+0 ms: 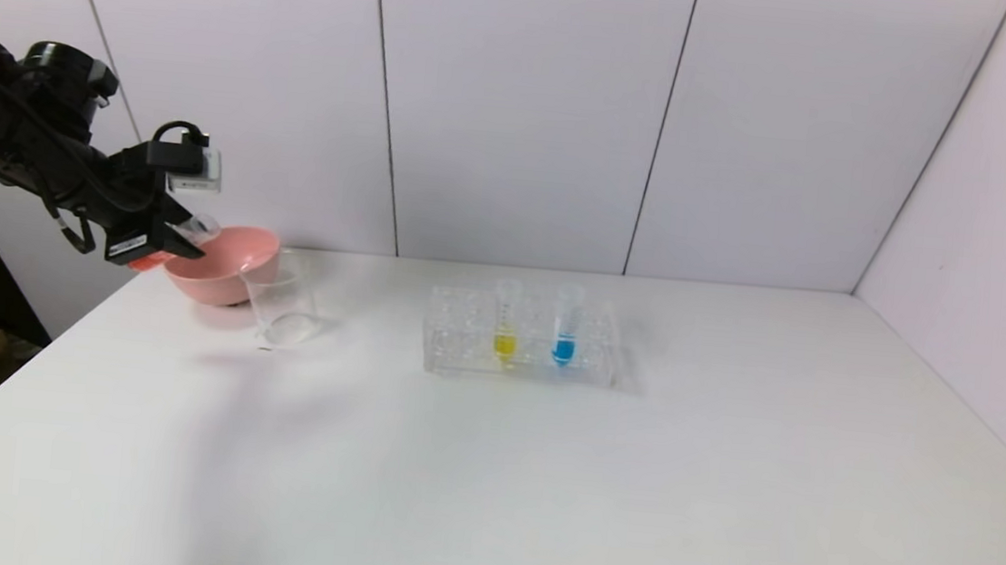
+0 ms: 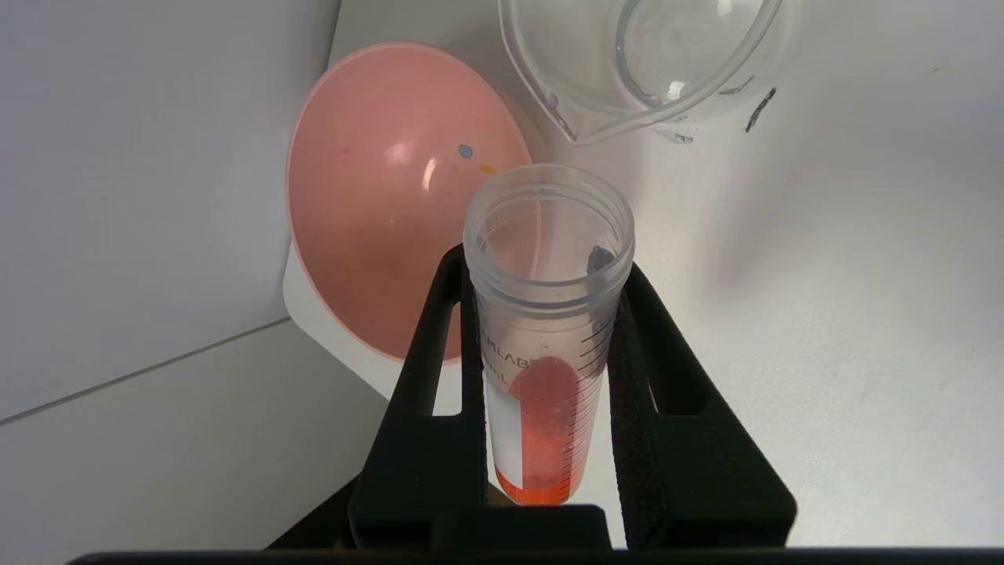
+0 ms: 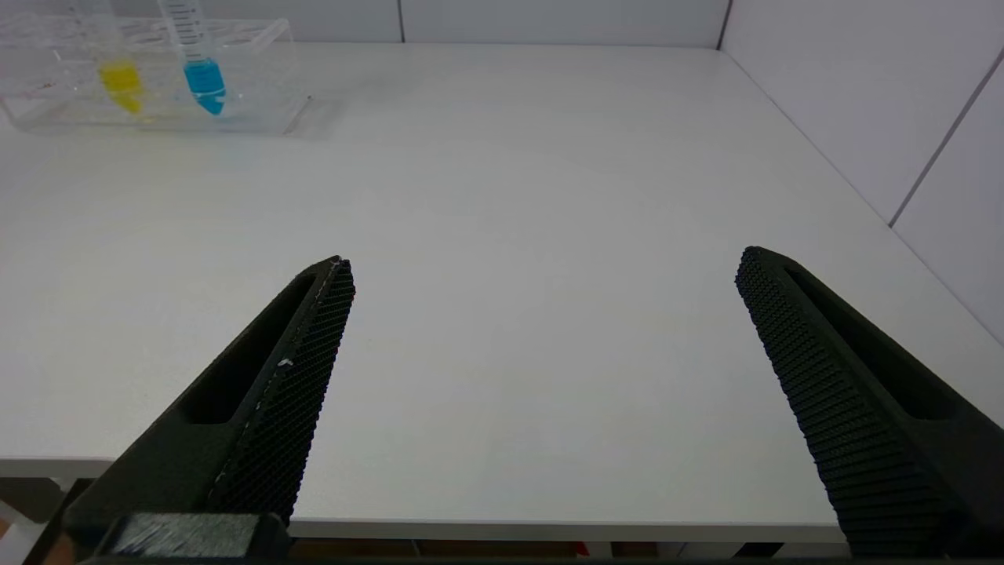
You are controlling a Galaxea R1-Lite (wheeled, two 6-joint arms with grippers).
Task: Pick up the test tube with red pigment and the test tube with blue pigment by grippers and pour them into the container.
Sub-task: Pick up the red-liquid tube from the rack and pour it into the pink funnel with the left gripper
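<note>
We hold the test tube with red pigment [image 2: 547, 337] in the left gripper [image 2: 541, 369], raised at the left end of the tabletop [image 1: 541, 468], just beside the pink bowl [image 1: 227, 263] and the container [image 1: 281, 300]. The tube is tilted, mouth pointing out toward bowl and container; the red liquid sits pooled at the rounded bottom, none near the lip.

Step in hand, as we judge it: bring the tube mouth over the container and tip. To do it well we should move the mouth sideways off the bowl until it hangs above the beaker's opening, not its pouring lip, then rotate the wrist slowly so the liquid runs down the lower wall of the tube. The bowl lies very close to the beaker, so a pour started too soon would land in the wrong vessel.

Left jaws: closed on the tube, one pad on each side of the graduated wall below the threaded rim; the grip looks square.

Right gripper [image 3: 541, 267]: parked low at the near edge of the tabletop, jaws spread wide, holding and touching nothing.

The test tube with blue pigment [image 1: 565, 324] stands upright in the clear rack [image 1: 460, 352] mid-tabletop, next to the yellow tube [image 1: 506, 319], not yet picked.
</note>
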